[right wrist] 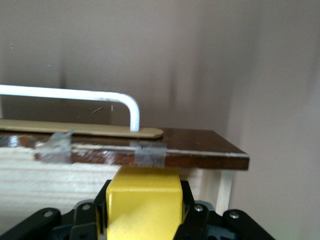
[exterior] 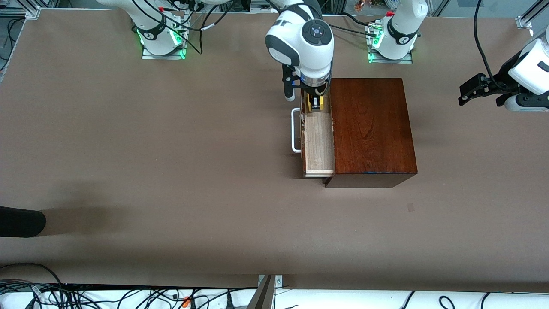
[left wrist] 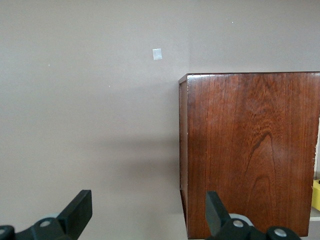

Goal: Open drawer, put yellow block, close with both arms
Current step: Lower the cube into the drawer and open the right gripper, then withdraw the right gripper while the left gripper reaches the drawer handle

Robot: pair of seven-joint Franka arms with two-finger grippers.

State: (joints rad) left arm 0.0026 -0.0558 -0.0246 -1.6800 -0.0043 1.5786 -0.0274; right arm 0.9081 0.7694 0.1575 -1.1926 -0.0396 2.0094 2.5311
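The dark reddish-brown wooden box point(exterior: 371, 128) stands mid-table, and its drawer point(exterior: 319, 143) is pulled open toward the right arm's end, showing a pale interior and the white handle point(exterior: 296, 131). My right gripper point(exterior: 316, 102) is shut on the yellow block point(exterior: 316, 103) and holds it in the open drawer, at the end farther from the front camera. The right wrist view shows the block point(right wrist: 144, 200) between the fingers, beside the drawer front point(right wrist: 200, 152) and handle point(right wrist: 75, 94). My left gripper point(exterior: 467, 92) is open and empty, over the table toward the left arm's end. In its wrist view point(left wrist: 147, 207) it faces the box point(left wrist: 250, 150).
A small tape patch point(exterior: 411, 207) lies on the table nearer the front camera than the box and also shows in the left wrist view point(left wrist: 157, 54). A black object point(exterior: 21, 221) pokes in at the right arm's end. Cables point(exterior: 85, 296) run along the near edge.
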